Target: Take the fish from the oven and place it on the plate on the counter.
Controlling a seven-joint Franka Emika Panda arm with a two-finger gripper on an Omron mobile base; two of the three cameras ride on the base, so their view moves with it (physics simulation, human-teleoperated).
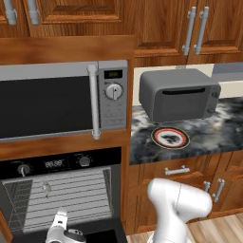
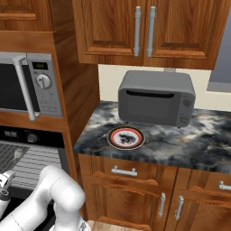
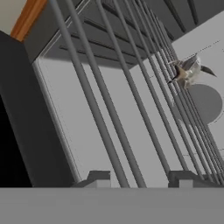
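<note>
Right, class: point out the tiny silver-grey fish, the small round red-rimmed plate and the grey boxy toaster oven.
Tiny silver-grey fish [image 3: 189, 71]: hand view, on its body, lying on the oven rack.
Small round red-rimmed plate [image 2: 126, 137]: right base view, on its white centre.
Grey boxy toaster oven [image 1: 179, 95]: left base view, on its front door.

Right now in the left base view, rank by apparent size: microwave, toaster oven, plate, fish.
1. microwave, largest.
2. toaster oven.
3. plate.
4. fish, a tiny pale shape on the oven rack.

The toaster oven sits further back on the counter, but the gap to the microwave looks too wide to be only perspective.
</note>
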